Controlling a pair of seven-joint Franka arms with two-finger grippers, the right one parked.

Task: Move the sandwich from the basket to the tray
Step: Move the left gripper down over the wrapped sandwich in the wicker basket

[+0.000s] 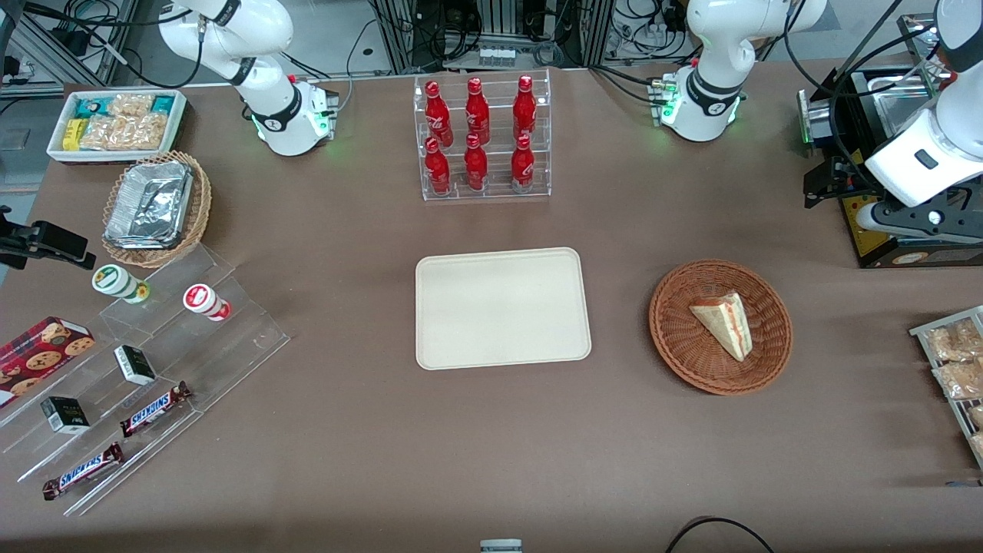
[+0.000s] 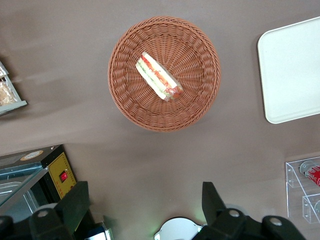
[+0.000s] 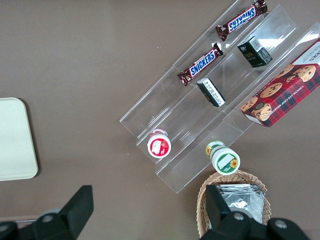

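Observation:
The sandwich [image 1: 726, 322] [image 2: 159, 77], a pale bread wedge with red and light filling, lies in the round reddish-brown basket [image 1: 668, 322] [image 2: 125, 65]. Beside the basket, toward the parked arm's end, the flat cream tray [image 1: 503, 307] [image 2: 292, 70] lies bare. My gripper [image 1: 910, 223] [image 2: 145, 200] hangs high over the table, farther from the front camera than the basket and toward the working arm's end. It is open, with its black fingers [image 2: 75, 200] wide apart and nothing held between them.
A clear rack of red bottles [image 1: 482, 138] [image 2: 305, 185] stands farther back than the tray. A black appliance [image 1: 868, 153] sits under my arm. Snack packets on a rack [image 1: 956, 361] lie at the working arm's end. A stepped acrylic stand [image 1: 138, 369] and a foil-filled basket [image 1: 153, 207] are at the parked arm's end.

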